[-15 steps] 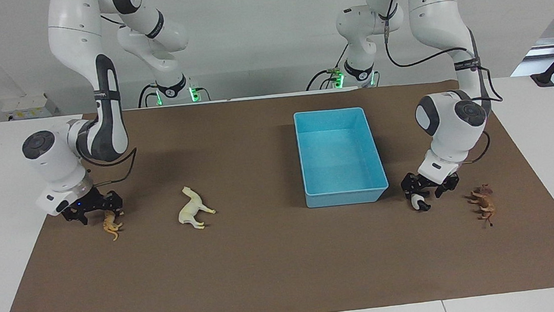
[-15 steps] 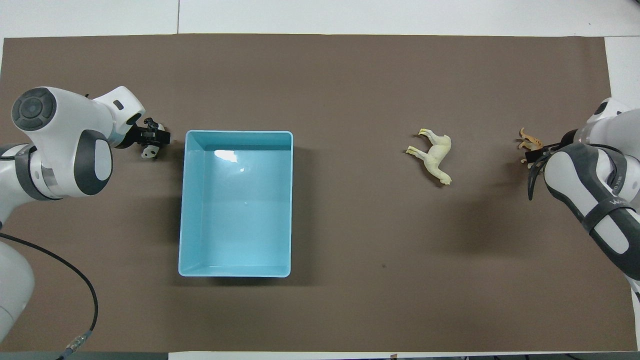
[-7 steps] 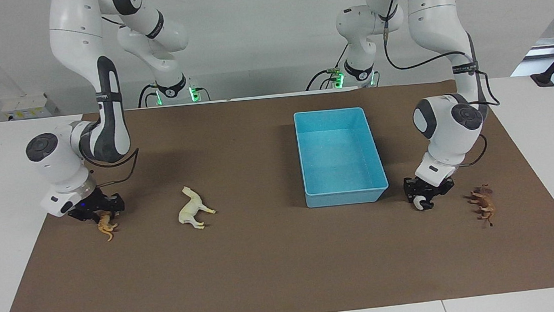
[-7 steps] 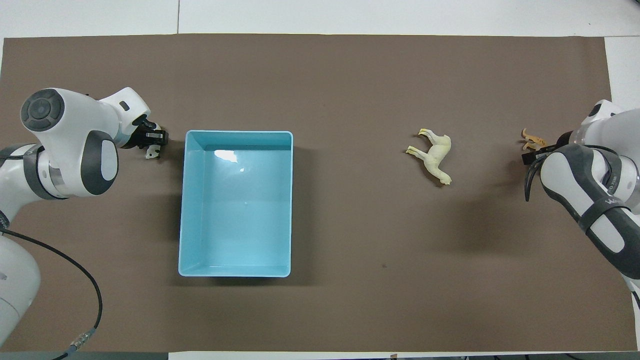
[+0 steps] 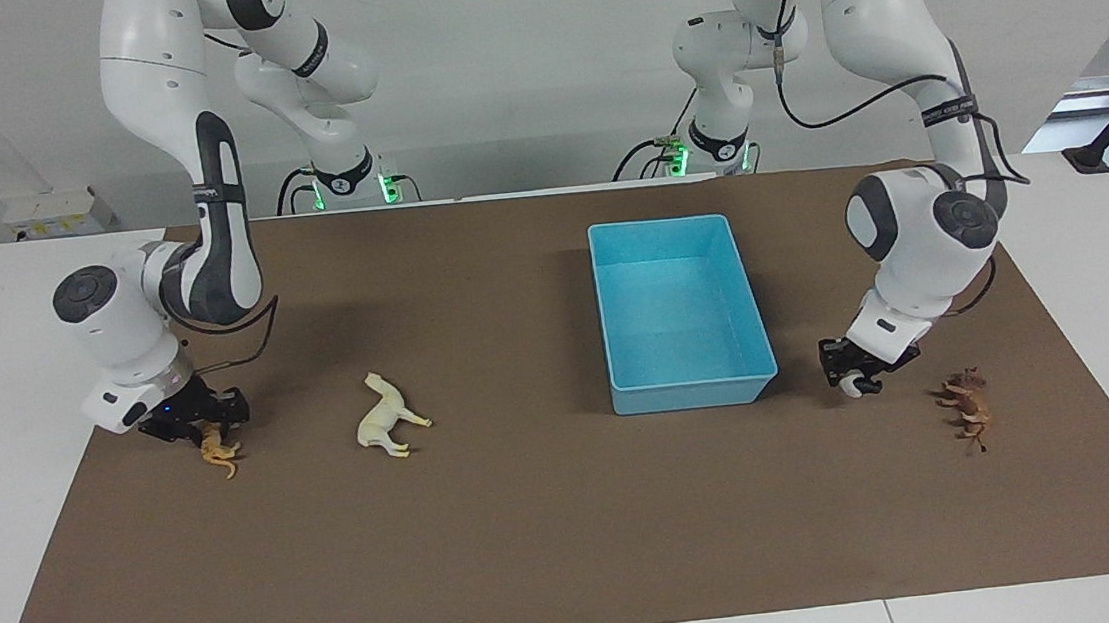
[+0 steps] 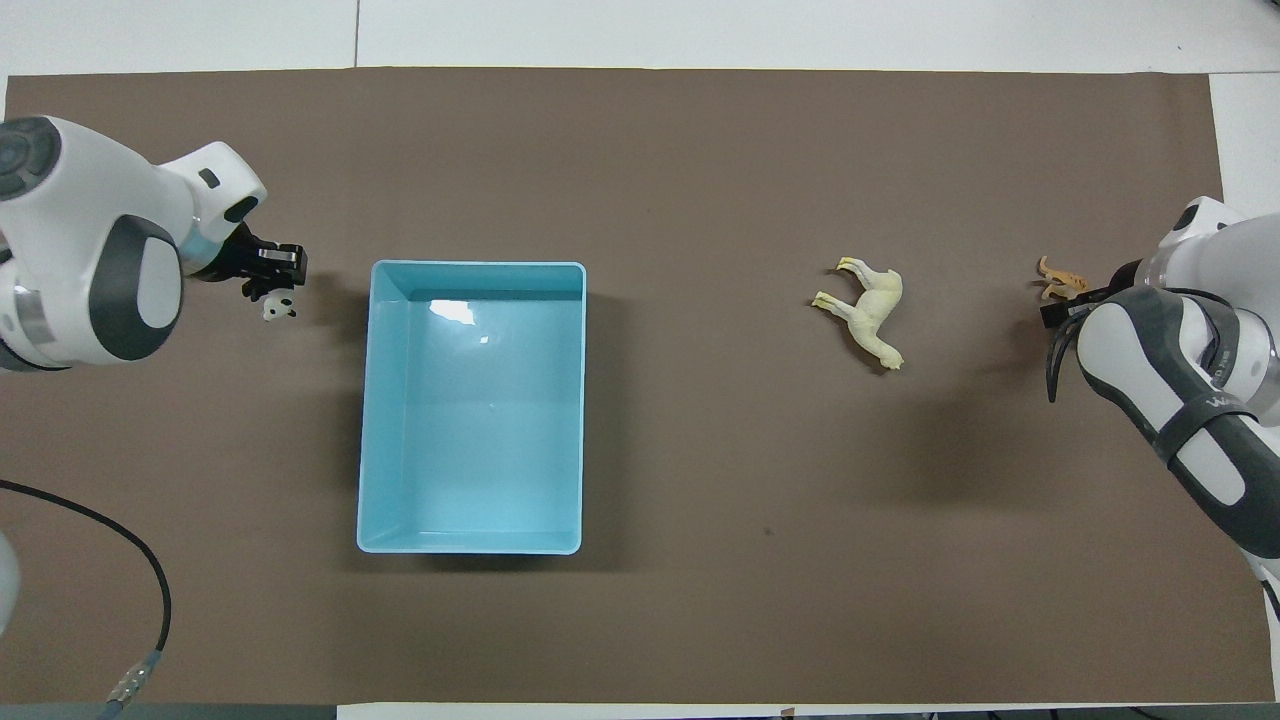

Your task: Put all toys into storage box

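While the storage box (image 5: 683,312) stood empty on the brown-covered surface (image 5: 554,532), none of the four toys had yet gone in, so by my reading the task was at its first step. In the facing view the left claw (image 5: 857,377), at about four o'clock from the box, was closed on the panda (image 5: 856,385) and held it just clear of the surface. The right claw (image 5: 198,420), out at nine o'clock toward the right arm's end, was clamped on the tiger (image 5: 218,451), which seemed low, touching or nearly touching the surface; I cannot tell which. The cream horse (image 5: 386,417) lay on its side between the tiger and the box, untouched. The brown horned animal (image 5: 966,404) lay at about four o'clock from the box, just past the panda, also untouched. Both gripped toys needed carrying over the box and releasing; then the horse and the horned animal remained to be fetched.
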Action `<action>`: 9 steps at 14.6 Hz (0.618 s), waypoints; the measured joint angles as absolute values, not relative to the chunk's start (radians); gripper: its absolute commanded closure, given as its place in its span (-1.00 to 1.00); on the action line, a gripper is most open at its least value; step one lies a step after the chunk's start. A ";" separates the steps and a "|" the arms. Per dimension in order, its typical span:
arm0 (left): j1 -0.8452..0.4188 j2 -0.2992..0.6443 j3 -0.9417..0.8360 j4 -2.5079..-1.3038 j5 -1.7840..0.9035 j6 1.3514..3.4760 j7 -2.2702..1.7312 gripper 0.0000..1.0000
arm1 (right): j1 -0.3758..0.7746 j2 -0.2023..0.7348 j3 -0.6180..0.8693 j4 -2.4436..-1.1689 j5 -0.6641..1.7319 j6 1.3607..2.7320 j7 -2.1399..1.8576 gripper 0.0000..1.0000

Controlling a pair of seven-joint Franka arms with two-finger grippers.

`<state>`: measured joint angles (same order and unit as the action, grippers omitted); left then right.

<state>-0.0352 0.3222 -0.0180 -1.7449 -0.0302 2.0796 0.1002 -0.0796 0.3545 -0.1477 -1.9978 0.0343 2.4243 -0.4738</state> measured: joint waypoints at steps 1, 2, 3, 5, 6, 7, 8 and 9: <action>-0.036 0.279 -0.023 -1.702 -0.030 1.987 0.073 1.00 | -0.069 0.353 -0.148 -1.980 0.034 2.398 -0.469 1.00; -0.039 0.232 -0.031 -1.675 -0.030 1.910 0.039 1.00 | -0.061 0.349 -0.148 -1.955 0.034 2.359 -0.458 1.00; -0.051 0.182 -0.043 -1.663 -0.031 1.848 -0.006 1.00 | -0.057 0.340 -0.148 -1.924 0.032 2.309 -0.447 1.00; -0.118 0.093 -0.061 -1.662 -0.031 1.762 -0.134 1.00 | -0.056 0.301 -0.149 -1.871 0.023 2.200 -0.437 1.00; -0.171 0.063 -0.065 -1.667 -0.031 1.734 -0.209 1.00 | -0.056 0.272 -0.150 -1.853 0.018 2.145 -0.435 1.00; -0.230 0.044 -0.068 -1.681 -0.030 1.724 -0.287 0.93 | -0.056 0.239 -0.151 -1.835 0.017 2.086 -0.435 1.00; -0.284 0.032 -0.071 -1.703 -0.030 1.728 -0.351 0.67 | -0.056 0.208 -0.152 -1.817 0.016 2.027 -0.435 1.00; -0.327 0.026 -0.072 -1.732 -0.029 1.742 -0.394 -0.26 | -0.056 0.180 -0.152 -1.795 0.013 1.968 -0.435 1.00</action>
<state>-0.3268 0.0263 -0.0725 -1.7324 -0.0293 1.7421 -0.3937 -0.0559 0.1804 -0.1517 -1.7955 0.0133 1.9675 -0.4354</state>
